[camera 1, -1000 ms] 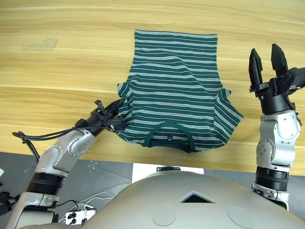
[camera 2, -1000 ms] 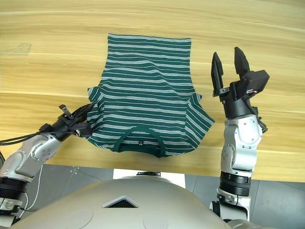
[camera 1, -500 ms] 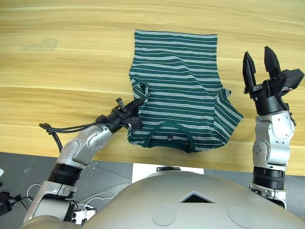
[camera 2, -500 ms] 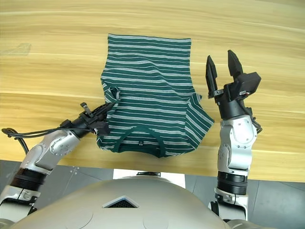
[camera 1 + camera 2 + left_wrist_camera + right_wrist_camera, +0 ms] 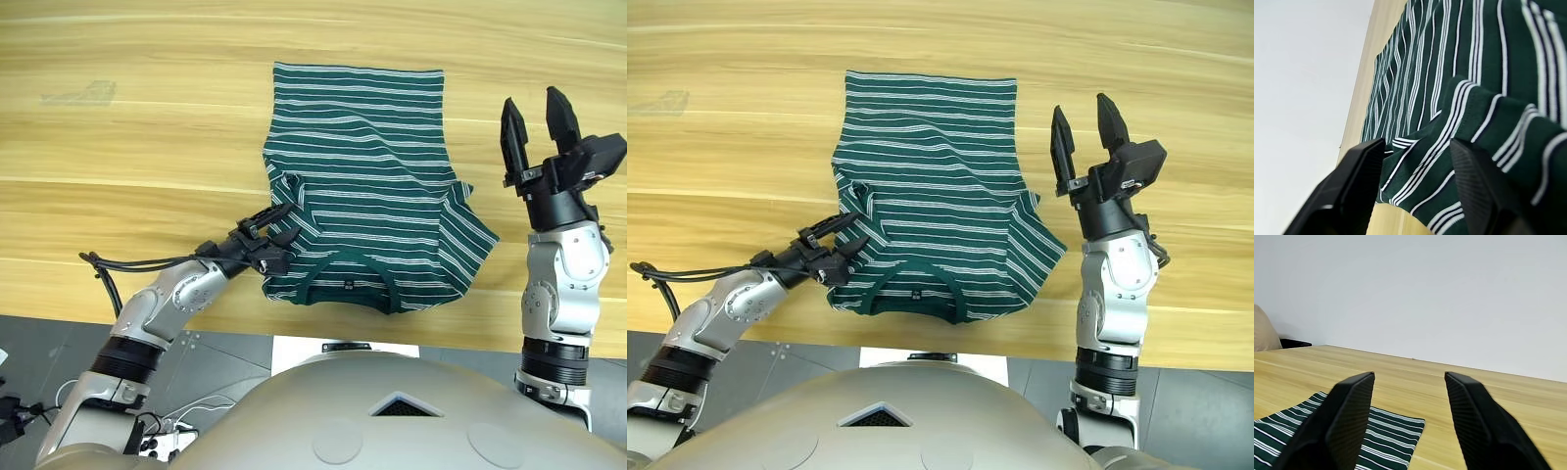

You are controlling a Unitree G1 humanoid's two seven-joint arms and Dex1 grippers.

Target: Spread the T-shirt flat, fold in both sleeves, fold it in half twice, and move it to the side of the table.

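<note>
- The table [image 5: 147, 147] is pale wood with long plank lines, smooth and matte.
- The T-shirt [image 5: 367, 186] lies mid-table with its hem at the far end. It is soft dark-green knit with thin white stripes, mostly flat, with a few shallow ripples across the body.
- The left sleeve [image 5: 289, 191] lies turned in over the body in a rumpled fold. The right sleeve [image 5: 470, 230] splays out to a point on the wood, so I judge the sleeve-folding step half done.
- The right gripper [image 5: 534, 122] is held about level just beside that sleeve, its black ribbed fingers apart and empty. Next it likely has to come down, pinch the sleeve's edge and carry it across.
- The left gripper [image 5: 286, 223] sits low at the shirt's near left edge, its fingers [image 5: 1359, 166] apart and clamping nothing.
- The collar [image 5: 345, 279] is a plain green ribbed curve by the near table edge.
</note>
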